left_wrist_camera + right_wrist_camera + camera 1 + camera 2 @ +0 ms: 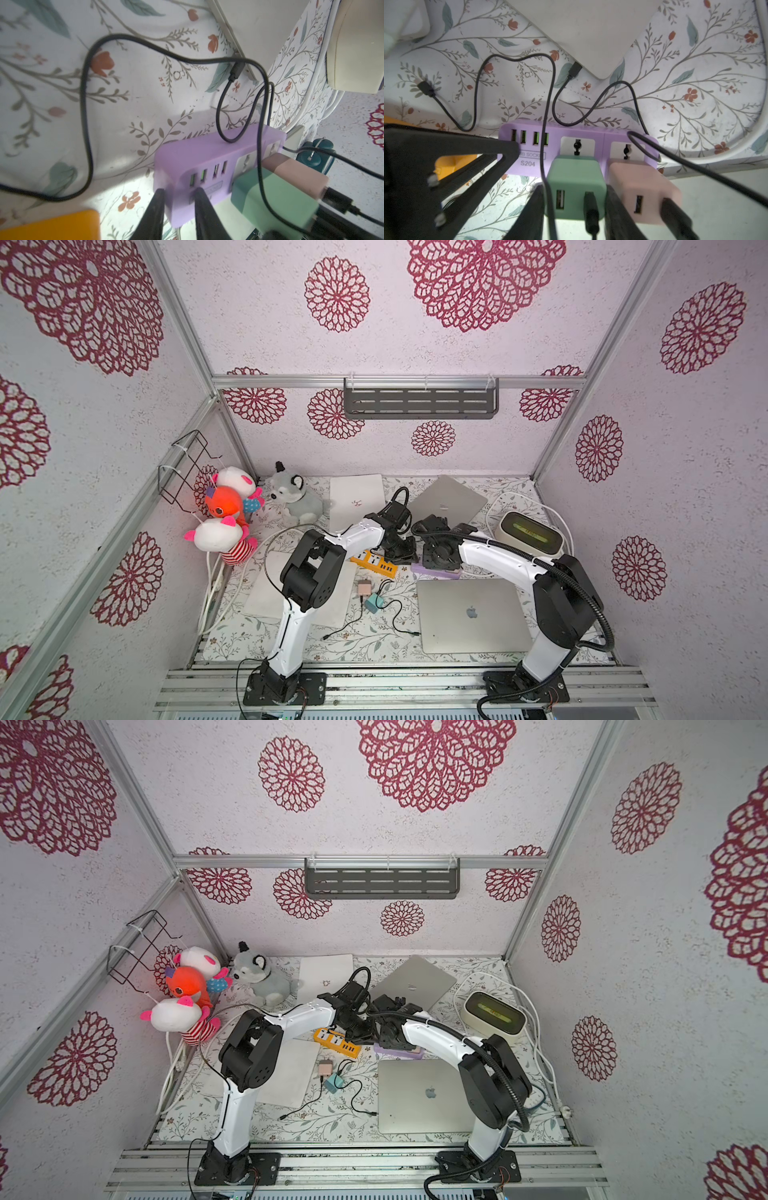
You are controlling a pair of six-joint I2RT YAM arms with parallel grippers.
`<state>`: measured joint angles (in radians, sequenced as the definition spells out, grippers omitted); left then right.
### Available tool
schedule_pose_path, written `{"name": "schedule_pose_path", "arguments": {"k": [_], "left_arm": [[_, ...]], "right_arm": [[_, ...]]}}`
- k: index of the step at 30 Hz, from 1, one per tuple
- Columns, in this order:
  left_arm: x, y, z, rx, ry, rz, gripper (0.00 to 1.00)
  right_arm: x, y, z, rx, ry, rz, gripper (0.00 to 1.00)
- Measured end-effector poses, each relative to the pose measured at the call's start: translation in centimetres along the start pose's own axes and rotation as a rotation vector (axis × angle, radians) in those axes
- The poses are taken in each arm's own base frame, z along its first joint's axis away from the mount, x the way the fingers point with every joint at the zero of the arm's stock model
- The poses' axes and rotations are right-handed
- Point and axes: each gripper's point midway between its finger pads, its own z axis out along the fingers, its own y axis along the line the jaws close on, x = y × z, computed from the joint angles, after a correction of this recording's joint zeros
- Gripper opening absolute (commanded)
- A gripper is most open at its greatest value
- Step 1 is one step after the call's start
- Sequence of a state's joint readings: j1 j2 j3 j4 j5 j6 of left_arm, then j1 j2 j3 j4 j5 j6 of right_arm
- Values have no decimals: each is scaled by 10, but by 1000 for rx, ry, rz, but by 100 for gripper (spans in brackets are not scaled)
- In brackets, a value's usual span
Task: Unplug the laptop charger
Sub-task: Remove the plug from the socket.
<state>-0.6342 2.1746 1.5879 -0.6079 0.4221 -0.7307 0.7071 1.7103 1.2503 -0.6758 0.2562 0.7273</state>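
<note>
On the floral tablecloth point(695, 83), the left gripper point(178, 193) pinches the smooth purple power strip point(187, 151) by its end as a brace while the right gripper point(574, 191) clamps the rounded mint-green charger cube point(575, 176) (seated in its socket beside a pink twin point(639, 187)), so the pull-out looks ready to start and calls for a straight draw away from the socket face.

**White arms, black joints**

The left arm point(291, 628) and right arm point(498, 558) wear white shells between blocky black joints. A ribbed black hose point(602, 610) hugs the right; a thin wire point(265, 558) loops off the left. Each ends in a screwed black plate point(316, 688).
</note>
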Motion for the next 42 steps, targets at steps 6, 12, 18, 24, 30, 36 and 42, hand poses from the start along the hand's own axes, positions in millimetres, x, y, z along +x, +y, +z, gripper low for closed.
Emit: {"name": "schedule_pose_path", "arguments": {"k": [6, 12, 18, 24, 30, 36, 42], "left_arm": [[0, 0, 0, 0, 1, 0, 28], [0, 0, 0, 0, 1, 0, 28], [0, 0, 0, 0, 0, 0, 28], [-1, -1, 0, 3, -5, 4, 32], [-3, -3, -2, 2, -19, 7, 33], [-8, 1, -14, -2, -45, -1, 33], [-16, 3, -47, 11, -106, -12, 34]], "right_arm": [[-9, 3, -13, -42, -38, 26, 32], [-17, 12, -19, -90, -66, 38, 32], [-15, 10, -18, -78, -62, 35, 32], [-13, 8, -18, -68, -55, 27, 32], [-10, 6, -18, -60, -46, 17, 32], [-15, 9, -23, -71, -55, 18, 32], [-23, 16, -30, -96, -71, 16, 32]]}}
